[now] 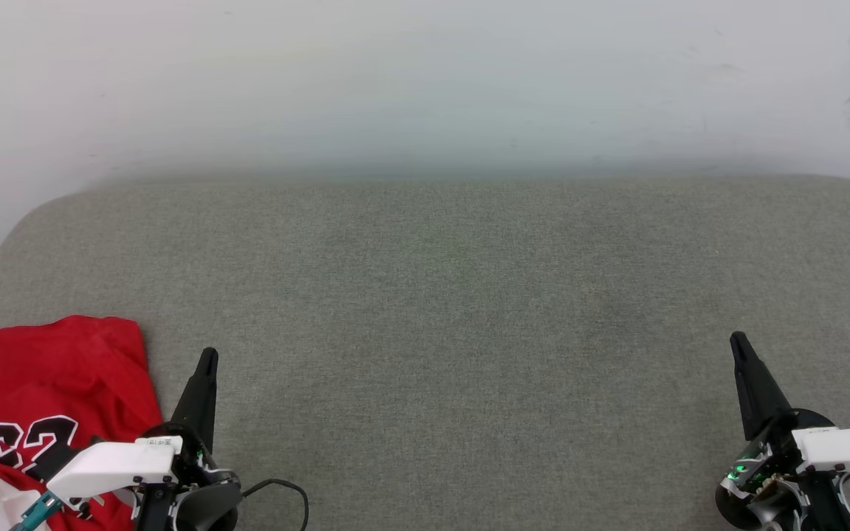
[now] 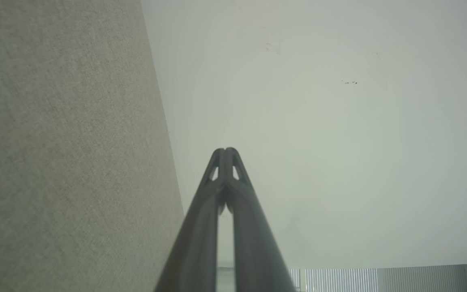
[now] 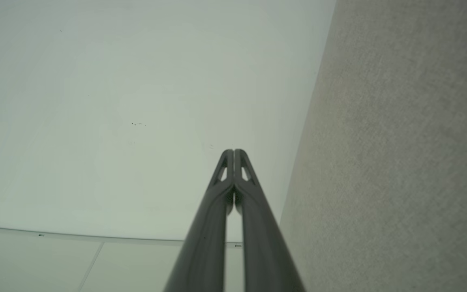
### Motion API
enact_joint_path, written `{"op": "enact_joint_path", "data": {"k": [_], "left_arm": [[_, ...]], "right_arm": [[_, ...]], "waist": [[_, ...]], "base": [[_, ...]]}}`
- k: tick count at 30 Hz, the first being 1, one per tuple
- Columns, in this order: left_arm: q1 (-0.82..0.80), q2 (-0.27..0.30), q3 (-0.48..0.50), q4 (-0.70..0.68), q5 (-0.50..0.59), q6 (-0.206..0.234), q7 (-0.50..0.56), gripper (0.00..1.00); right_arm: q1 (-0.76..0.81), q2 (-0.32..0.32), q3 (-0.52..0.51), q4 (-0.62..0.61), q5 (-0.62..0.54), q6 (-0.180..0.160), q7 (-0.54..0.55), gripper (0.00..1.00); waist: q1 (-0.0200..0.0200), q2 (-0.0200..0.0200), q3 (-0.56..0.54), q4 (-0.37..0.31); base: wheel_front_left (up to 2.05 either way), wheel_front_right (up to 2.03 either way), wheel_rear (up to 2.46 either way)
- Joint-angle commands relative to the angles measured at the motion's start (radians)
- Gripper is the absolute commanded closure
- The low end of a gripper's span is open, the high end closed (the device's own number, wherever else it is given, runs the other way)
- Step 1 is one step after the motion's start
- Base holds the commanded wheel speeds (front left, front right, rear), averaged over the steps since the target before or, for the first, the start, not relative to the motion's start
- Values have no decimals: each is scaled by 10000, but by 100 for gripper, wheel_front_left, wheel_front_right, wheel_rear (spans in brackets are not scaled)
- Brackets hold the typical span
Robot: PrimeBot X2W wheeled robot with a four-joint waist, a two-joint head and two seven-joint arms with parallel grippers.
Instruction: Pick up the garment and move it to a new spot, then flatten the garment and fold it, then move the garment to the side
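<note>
1. We face a pale, smooth wall (image 1: 425, 74) ahead of our left gripper (image 1: 207, 358) and right gripper (image 1: 737, 339).
2. A woven grey-green padded surface (image 1: 432, 332) with rounded corners lies beneath them.
3. The crumpled red shirt (image 1: 49, 376), black numerals showing, lies just left of the left gripper.
4. Both grippers' fingers are pressed together, holding nothing.

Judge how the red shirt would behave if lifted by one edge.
Likely floppy: the garment lies creased and rumpled, so it should drape and hang. Probably light, being thin cloth. Pushed, it would likely bunch on the woven grey surface.
</note>
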Motion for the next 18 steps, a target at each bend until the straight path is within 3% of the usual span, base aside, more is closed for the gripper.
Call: {"op": "enact_joint_path", "data": {"k": [1,18], "left_arm": [[-81,-26,13,-6,12,-29,16,100],[-81,-26,13,-6,13,-30,14,100]], "right_arm": [[-124,9,8,6,35,-3,-8,100],[-124,9,8,6,35,-3,-9,100]], "waist": [[0,-1,0,0],[0,-1,0,0]], "base": [[0,0,0],[0,0,0]]}}
